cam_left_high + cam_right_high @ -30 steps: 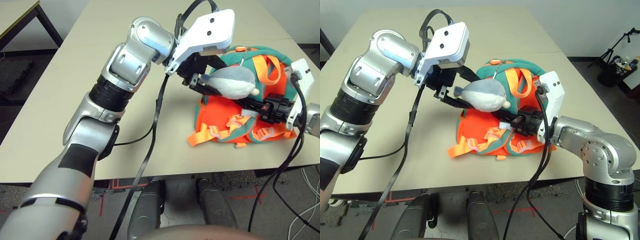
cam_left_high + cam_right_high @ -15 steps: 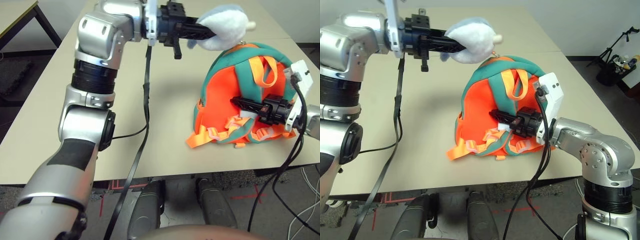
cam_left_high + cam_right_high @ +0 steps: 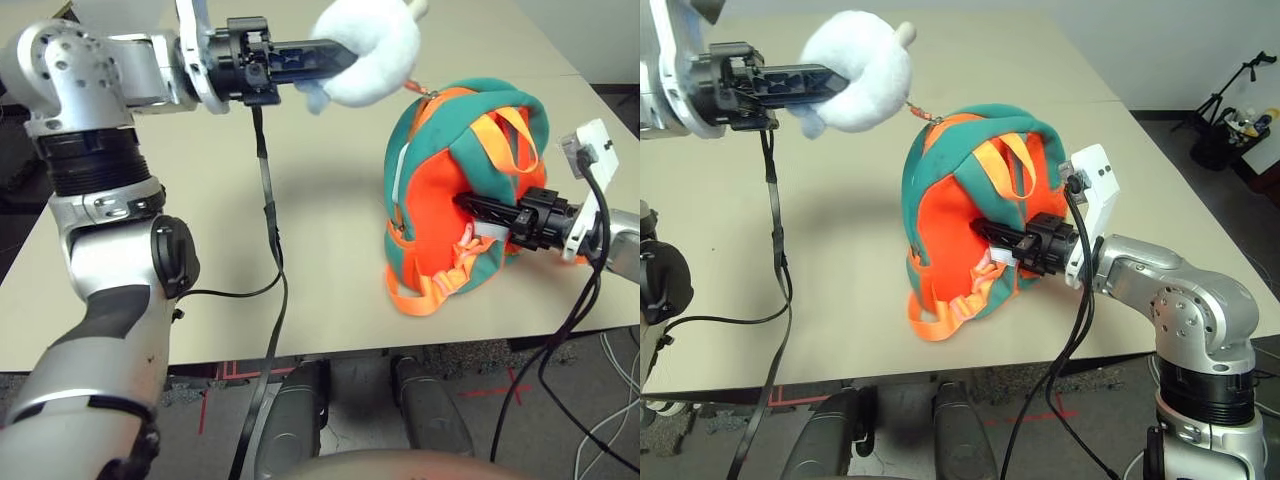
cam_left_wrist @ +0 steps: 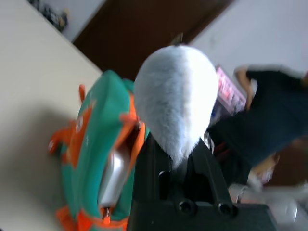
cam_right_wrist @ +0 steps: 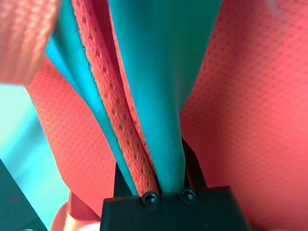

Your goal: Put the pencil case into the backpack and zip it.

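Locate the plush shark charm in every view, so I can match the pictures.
Left eye view: shark charm top centre, clamped in left gripper.
Right eye view: upper left.
Left wrist view: centre, between the fingers.
Right wrist view: strap fabric, not the charm.
Shared landmark: backpack.

The left gripper [image 3: 345, 62], clamped on the plush shark charm [image 3: 375, 45], is travelling up and toward the robot's left, away from the backpack [image 3: 455, 190], and is rolling about its own axis so that its fingers now point level across the table. The charm is rising off the backpack's orange face with it, and the chain [image 3: 920, 112] is drawing taut behind the fingertips. The backpack is swivelling in the right gripper's hold, its left side and zip coming into view.
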`<state>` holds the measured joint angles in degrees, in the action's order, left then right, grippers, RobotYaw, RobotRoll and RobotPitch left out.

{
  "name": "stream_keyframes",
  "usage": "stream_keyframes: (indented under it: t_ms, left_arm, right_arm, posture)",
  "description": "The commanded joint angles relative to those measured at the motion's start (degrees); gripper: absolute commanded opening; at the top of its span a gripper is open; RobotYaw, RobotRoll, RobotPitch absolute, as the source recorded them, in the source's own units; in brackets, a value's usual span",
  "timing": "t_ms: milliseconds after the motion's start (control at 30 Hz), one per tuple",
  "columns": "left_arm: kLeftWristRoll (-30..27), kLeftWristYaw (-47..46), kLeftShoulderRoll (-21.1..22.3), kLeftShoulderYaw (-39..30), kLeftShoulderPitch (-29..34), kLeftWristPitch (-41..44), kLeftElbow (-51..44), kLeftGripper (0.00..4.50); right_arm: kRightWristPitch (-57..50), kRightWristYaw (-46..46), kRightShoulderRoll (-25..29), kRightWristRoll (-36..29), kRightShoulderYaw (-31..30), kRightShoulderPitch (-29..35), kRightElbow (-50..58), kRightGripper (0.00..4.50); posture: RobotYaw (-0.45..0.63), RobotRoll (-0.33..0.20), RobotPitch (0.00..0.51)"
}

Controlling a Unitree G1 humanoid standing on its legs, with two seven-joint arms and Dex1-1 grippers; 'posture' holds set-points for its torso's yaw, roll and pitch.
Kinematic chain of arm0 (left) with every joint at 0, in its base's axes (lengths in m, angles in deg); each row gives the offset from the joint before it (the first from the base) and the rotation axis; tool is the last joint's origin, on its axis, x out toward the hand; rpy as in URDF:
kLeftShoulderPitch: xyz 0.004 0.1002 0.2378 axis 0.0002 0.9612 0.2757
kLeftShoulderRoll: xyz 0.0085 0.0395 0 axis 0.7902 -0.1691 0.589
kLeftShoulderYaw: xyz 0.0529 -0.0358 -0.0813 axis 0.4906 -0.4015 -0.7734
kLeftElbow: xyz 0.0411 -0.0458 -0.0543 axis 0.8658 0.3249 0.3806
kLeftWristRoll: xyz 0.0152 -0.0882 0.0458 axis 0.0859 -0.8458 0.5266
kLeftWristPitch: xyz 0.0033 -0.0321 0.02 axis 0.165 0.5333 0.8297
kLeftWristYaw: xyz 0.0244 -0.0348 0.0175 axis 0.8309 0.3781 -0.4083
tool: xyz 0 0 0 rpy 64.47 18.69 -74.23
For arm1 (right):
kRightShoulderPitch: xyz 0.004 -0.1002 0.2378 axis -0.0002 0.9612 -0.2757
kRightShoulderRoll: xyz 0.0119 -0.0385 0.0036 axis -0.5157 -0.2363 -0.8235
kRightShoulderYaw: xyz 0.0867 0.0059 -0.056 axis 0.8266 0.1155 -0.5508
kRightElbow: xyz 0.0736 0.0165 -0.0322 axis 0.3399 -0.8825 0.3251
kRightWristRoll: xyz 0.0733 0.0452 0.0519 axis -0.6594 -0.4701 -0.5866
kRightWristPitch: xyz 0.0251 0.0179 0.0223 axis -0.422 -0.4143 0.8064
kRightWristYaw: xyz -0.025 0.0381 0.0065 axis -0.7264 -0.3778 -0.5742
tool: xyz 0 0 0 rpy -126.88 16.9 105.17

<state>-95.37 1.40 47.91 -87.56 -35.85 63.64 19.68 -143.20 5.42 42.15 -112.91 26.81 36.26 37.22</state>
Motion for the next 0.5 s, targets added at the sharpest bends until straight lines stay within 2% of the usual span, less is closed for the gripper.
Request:
stream_keyframes:
  t_ms: [33, 200, 500]
  left_arm:
    - [-3.44, -6.88, -0.41, -12.18, -1.78, 1.25, 2.87, 0.13]
    - [-13.14, -16.87, -3.77, -16.39, -2.6, 1.25, 6.41, 0.13]
    - [-32.62, -33.71, -6.64, -12.03, -2.66, 1.25, 10.26, 0.13]
  right_arm:
    - [-1.31, -0.17, 0.44, 1.82, -1.92, 2.15, -2.84, 0.11]
    - [-0.27, -1.1, -0.3, 2.23, -2.32, 1.82, -3.34, 0.11]
    - [5.05, -6.85, -3.26, 8.93, -2.09, -0.58, -8.76, 0.11]
  posture:
    - [0.06, 0.0, 0.186]
    - [0.06, 0.0, 0.185]
    - [0.05, 0.0, 0.184]
